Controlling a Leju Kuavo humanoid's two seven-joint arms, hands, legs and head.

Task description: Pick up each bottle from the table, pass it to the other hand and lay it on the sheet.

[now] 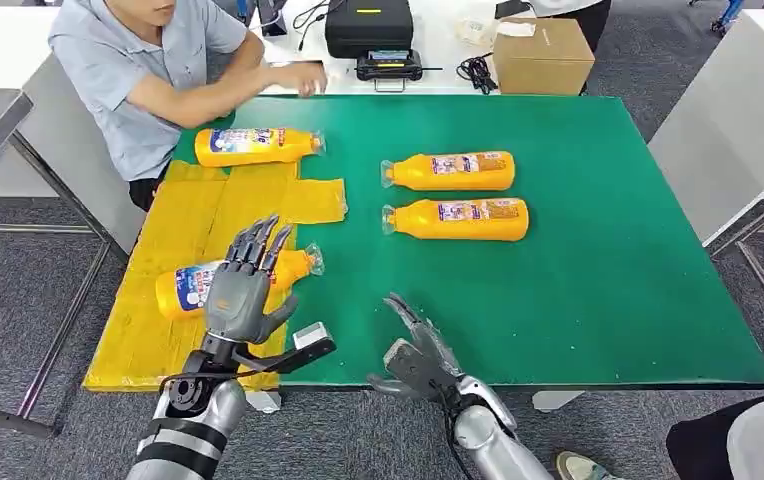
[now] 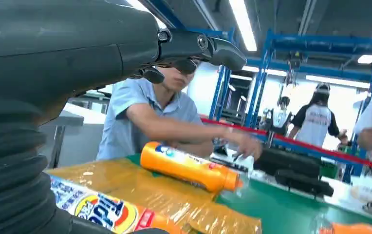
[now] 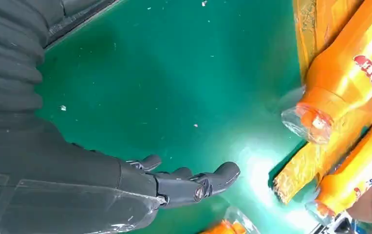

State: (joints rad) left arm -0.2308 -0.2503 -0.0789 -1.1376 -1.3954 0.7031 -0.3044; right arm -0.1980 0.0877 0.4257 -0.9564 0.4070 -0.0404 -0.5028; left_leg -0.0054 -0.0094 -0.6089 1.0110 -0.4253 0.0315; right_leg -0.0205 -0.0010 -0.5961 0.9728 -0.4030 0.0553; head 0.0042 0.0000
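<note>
Four orange bottles (image 1: 454,171) with unreadable labels; one lies on the yellow sheet (image 1: 188,215). Left hand (image 1: 241,285) and right hand (image 1: 416,350) spread, holding nothing.

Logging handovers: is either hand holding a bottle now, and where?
Neither. The left hand hovers open above a bottle on the sheet; the right hand is open.

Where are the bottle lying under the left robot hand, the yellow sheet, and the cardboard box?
bottle under the left robot hand (image 1: 183,288), head view, on its label
yellow sheet (image 1: 173,215), head view, bare middle
cardboard box (image 1: 548,62), head view, front face
</note>
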